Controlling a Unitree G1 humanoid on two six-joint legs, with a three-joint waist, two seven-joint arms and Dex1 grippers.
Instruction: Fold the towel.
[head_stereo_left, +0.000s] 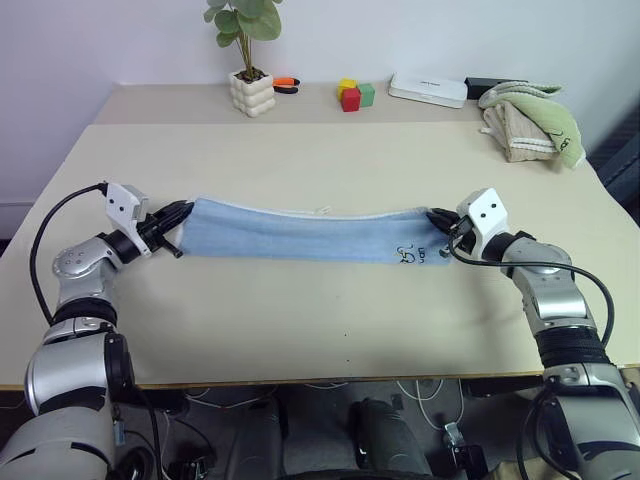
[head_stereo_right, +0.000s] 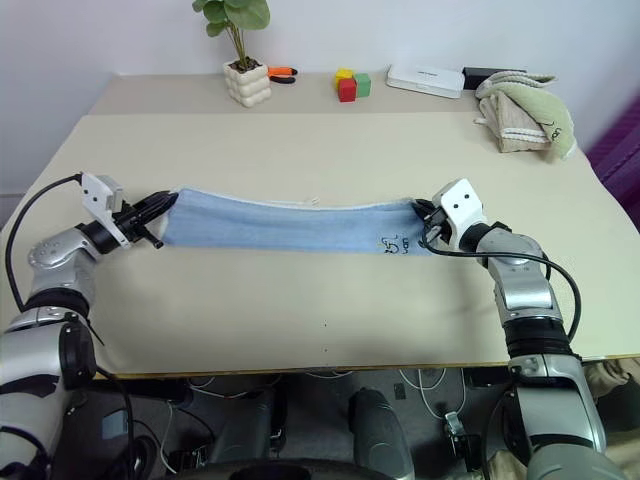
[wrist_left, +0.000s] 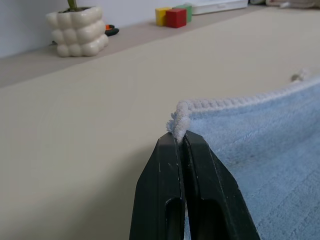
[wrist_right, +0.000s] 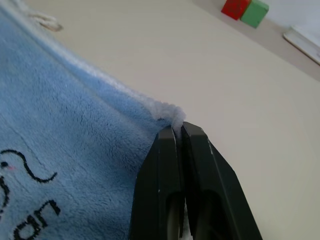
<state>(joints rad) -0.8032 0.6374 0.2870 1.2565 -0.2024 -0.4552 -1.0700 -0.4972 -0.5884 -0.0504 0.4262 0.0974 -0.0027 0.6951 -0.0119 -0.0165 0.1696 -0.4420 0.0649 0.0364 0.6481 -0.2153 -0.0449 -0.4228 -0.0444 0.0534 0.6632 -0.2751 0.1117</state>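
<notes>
The light blue towel hangs stretched in a long band between my two grippers, just above the beige table. It has a pale whitish edge along the top and a small dark print near its right end. My left gripper is shut on the towel's left corner, and the left wrist view shows the whitish edging pinched between the black fingers. My right gripper is shut on the right corner. The towel sags slightly in the middle.
Along the far edge stand a white bubbly pot with a plant, red, yellow and green blocks, a white flat box and a heap of green and beige towels at the far right. Bare tabletop lies before and behind the stretched towel.
</notes>
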